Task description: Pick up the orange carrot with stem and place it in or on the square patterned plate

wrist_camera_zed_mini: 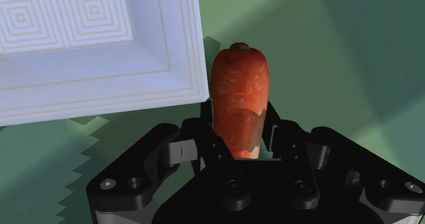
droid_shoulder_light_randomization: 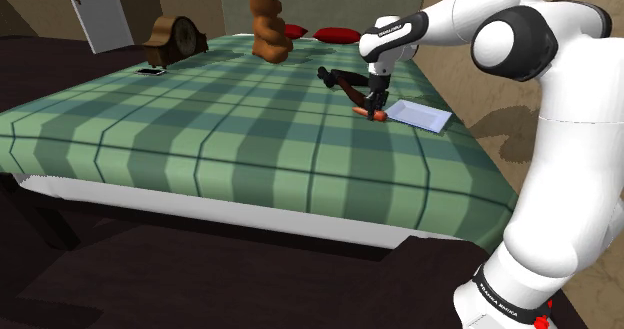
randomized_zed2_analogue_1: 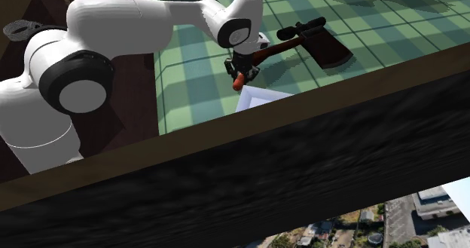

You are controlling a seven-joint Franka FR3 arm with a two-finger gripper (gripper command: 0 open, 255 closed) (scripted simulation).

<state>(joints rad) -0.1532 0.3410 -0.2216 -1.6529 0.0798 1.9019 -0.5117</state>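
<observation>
The orange carrot sits clasped between my black fingers, its rounded end pointing away from the hand. My gripper is shut on it. In the shoulder view the gripper points down at the carrot, low over the green plaid bedspread, just beside the near corner of the pale square plate. The plate has a raised rim and concentric square patterns. In the second exterior view, the carrot hangs from the gripper right by the plate. I cannot tell whether the carrot touches the bedspread.
A scoped rifle with a brown stock lies on the bed just behind the gripper. Farther back stand a brown teddy bear, a mantel clock and red pillows. The bed's edge runs close to the plate.
</observation>
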